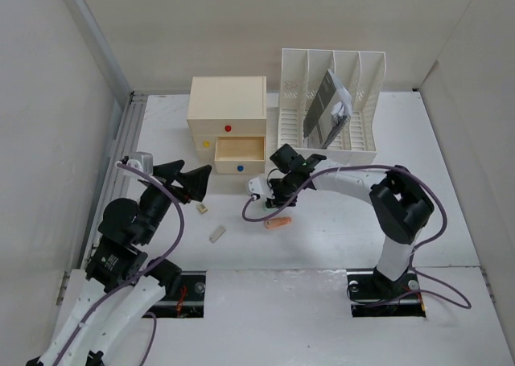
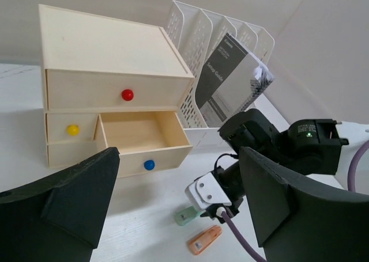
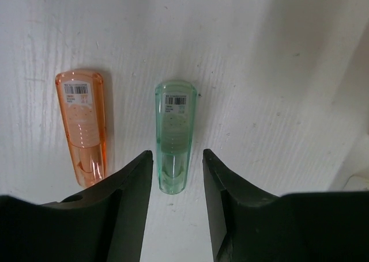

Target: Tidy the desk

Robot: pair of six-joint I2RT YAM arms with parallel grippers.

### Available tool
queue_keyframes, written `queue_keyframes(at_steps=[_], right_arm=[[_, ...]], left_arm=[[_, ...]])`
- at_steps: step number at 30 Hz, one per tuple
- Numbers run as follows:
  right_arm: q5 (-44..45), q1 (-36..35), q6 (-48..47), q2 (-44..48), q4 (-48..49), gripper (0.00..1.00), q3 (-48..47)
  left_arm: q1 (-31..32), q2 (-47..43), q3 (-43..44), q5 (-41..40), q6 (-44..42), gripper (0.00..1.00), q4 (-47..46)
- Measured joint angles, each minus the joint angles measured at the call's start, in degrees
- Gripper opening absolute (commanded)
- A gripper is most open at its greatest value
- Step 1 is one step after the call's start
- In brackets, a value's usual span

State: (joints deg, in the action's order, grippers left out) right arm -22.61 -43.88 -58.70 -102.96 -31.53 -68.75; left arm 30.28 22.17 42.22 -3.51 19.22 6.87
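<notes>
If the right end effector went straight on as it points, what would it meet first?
The green tube, lying between its open fingers, then the desk beneath. How far off is unclear.

The top external camera is looking down over the whole desk (image 1: pixel 338 237) from behind. The left wrist camera is facing the drawer box (image 2: pixel 109 72), low. The right wrist camera is pointing straight down, close; all are sharing the orange case (image 3: pixel 82 124).

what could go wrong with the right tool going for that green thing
The right tool straddles only one end of the green case, so closing there may squirt it out or tip it. The orange case lies close beside it; the nearer finger could knock it.
</notes>
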Motion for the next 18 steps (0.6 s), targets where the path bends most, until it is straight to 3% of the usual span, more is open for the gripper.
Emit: queue_keyframes(at_steps=[10, 13, 14, 18], right_arm=[[4.5, -0.8, 0.6, -3.7, 0.2, 0.47, -1.1], [5.2, -1.2, 0.7, -4.0, 0.2, 0.31, -1.4], [5.5, -1.3, 0.8, -4.2, 0.2, 0.20, -1.7], [5.7, -2.0, 1.2, -5.1, 0.1, 0.10, -3.1]], left_arm=[[0.0, -3.0, -0.6, 0.0, -2.4, 0.85, 1.0], [0.0, -3.2, -0.6, 0.0, -2.5, 0.85, 1.2], [0.0, -3.3, -0.6, 0.0, -2.5, 0.86, 1.2], [0.0, -3.6, -0.6, -0.1, -2.6, 0.86, 1.2]])
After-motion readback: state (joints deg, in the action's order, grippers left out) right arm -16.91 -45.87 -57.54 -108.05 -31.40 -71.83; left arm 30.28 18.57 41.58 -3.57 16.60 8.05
